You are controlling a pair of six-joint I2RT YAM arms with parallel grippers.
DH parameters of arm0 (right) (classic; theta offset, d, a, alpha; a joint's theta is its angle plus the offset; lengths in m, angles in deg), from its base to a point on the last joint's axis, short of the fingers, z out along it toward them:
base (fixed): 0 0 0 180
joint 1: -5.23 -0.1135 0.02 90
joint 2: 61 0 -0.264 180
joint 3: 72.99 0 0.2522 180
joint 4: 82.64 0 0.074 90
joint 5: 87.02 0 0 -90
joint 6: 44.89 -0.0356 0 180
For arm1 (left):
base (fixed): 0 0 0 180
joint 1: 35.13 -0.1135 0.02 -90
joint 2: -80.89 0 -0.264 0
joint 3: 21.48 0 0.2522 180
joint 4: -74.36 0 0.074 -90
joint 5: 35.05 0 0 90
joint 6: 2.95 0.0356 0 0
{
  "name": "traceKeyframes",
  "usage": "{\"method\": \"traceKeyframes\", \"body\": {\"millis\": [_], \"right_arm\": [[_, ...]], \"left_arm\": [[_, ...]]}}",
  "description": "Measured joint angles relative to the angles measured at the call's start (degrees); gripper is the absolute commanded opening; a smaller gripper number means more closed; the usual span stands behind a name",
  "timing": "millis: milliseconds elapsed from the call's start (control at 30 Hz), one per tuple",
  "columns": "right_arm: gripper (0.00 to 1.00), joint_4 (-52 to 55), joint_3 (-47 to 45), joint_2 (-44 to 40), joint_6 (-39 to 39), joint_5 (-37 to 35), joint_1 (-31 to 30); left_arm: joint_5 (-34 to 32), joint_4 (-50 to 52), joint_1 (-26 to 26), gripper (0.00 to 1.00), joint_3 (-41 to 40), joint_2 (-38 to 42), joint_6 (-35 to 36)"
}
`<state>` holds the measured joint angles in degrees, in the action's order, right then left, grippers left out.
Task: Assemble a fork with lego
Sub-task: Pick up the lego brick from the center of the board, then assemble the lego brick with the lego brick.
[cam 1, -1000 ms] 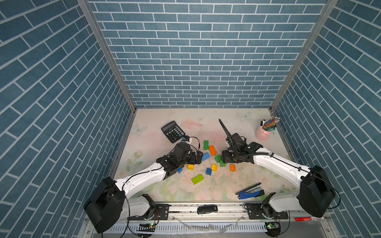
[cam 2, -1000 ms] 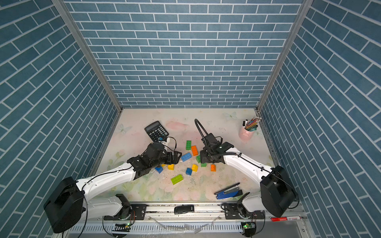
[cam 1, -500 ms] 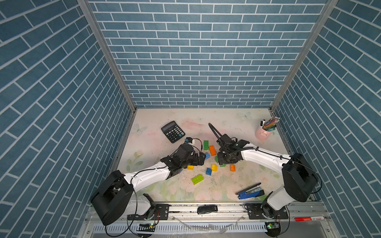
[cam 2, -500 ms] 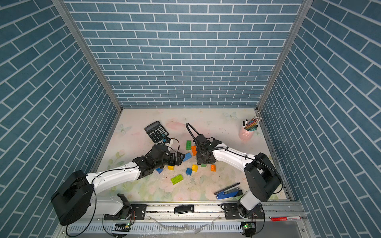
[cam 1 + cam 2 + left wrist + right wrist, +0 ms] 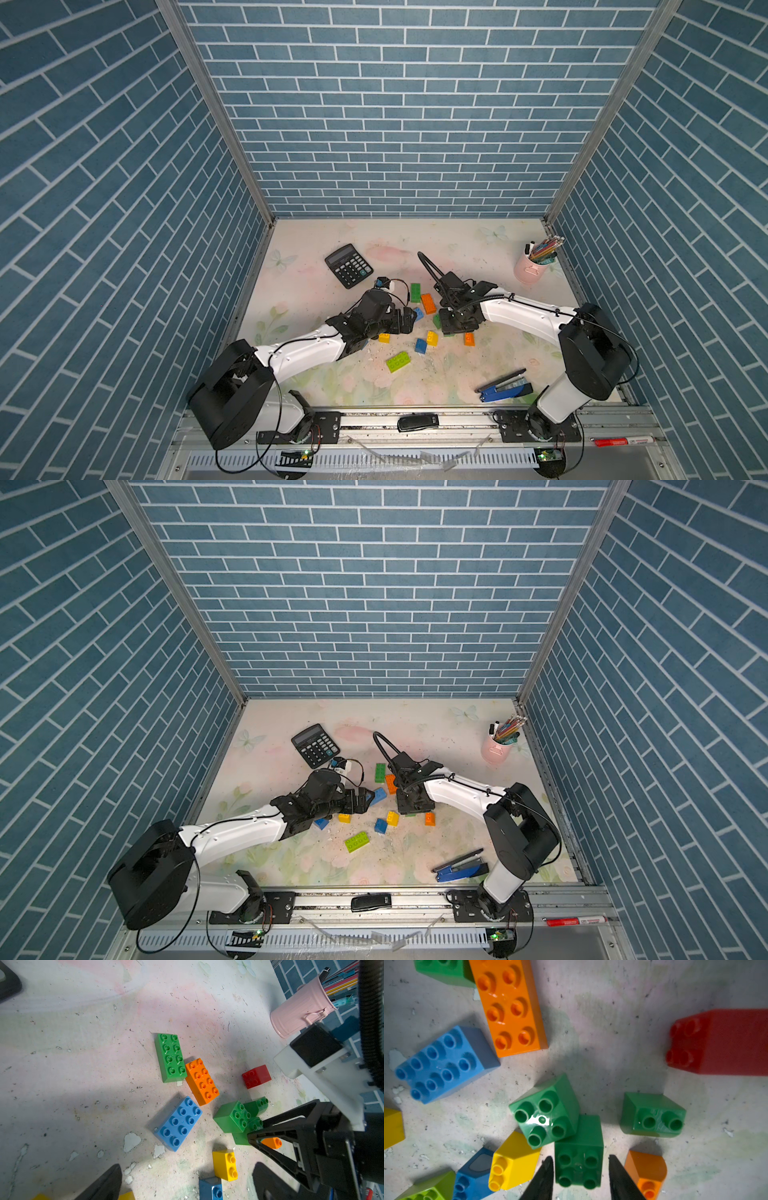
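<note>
A black calculator [image 5: 348, 266] lies at the far left of the table [image 5: 299, 291]. The left claw [image 5: 405, 322] is low over the table, a bit nearer than the calculator. Its two fingers [image 5: 108, 1182] are spread very wide and nothing is in them. A yellow brick [image 5: 384, 337] lies just beside it on the near side. A long blue brick [image 5: 178, 1123] lies just in front of it.

The lego bricks [image 5: 421, 345] are scattered in the middle of the table, between the two claws. At the far end, a long green brick [image 5: 415, 292] and a long orange brick [image 5: 428, 303] lie side by side, touching. A long lime brick [image 5: 398, 361] lies alone at the near end.

The right claw [image 5: 580, 1158] points down at the right side of the pile. Its fingers [image 5: 544, 1178] stand one on each side of a green square brick [image 5: 579, 1136], very close to it. I cannot tell if they squeeze it yet. That brick lies on the table, and a second green brick [image 5: 546, 1111] touches it. A small orange brick [image 5: 645, 1169] sits just beside one finger.

A pink cup [image 5: 530, 270] full of pens stands at the far right. A blue stapler [image 5: 503, 388] lies at the near right.
</note>
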<state>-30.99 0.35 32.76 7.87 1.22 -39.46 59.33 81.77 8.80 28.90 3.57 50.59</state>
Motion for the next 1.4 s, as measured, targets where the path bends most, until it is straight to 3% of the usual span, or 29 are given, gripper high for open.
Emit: {"method": "traceKeyframes", "body": {"millis": [267, 600, 933, 1400], "right_arm": [[0.35, 0.9, -0.09, -0.59, -0.31, -0.44, -0.15], [0.32, 4.33, 0.76, -11.17, 4.26, -3.78, -0.26], [0.28, 6.25, 9.92, -3.69, 14.6, 1.11, -0.26], [0.27, 8.39, 12.28, 1.7, 19.19, 2.97, -0.28]], "left_arm": [[0.26, -0.22, 0.0, 0.99, 0.02, -0.22, 0.02], [4.26, -2.69, 0.26, 0.99, 2.05, -4.26, -0.07], [8.04, -9.6, -3.08, 0.99, -2.56, -3.72, -4.39], [10.05, -13.05, -5.07, 0.98, -5.62, -2.86, -7.5]]}}
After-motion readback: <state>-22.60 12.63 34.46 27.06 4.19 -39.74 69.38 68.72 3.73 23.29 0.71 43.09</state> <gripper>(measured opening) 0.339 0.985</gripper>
